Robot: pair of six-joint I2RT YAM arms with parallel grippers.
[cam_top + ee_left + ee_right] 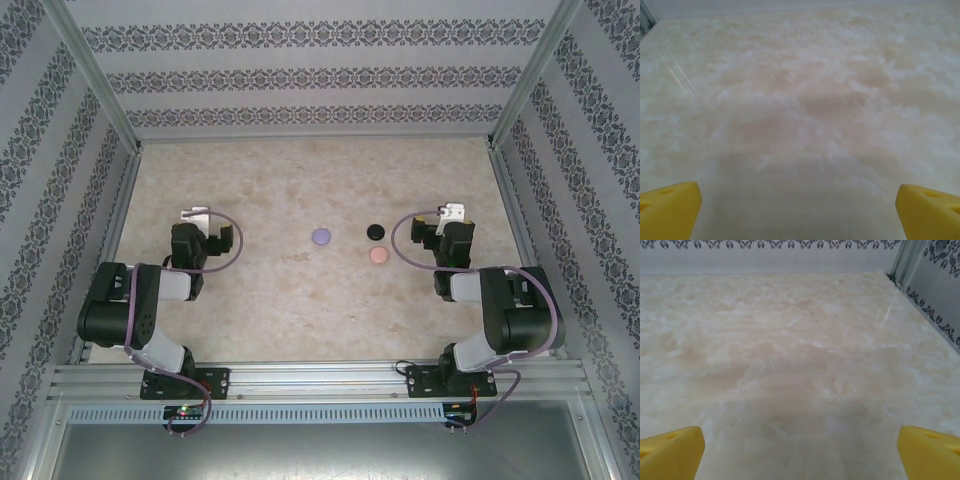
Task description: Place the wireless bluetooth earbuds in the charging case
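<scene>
Three small round charging cases lie closed near the table's middle: a lilac case (321,236), a black case (376,232) and a pink case (379,256). The earbuds are hidden from me. My left gripper (197,215) hovers at the left, well apart from the lilac case. My right gripper (452,213) sits to the right of the black and pink cases. In the left wrist view the left gripper (799,212) is open, its yellow fingertips (670,210) wide apart over bare marble. The right gripper (800,452) stands open the same way, nothing between its fingertips (930,452).
The beige marbled table (300,180) is walled on three sides by patterned panels (310,70) on metal posts. An aluminium rail (320,385) at the near edge carries both arm bases. Open tabletop stretches behind the cases.
</scene>
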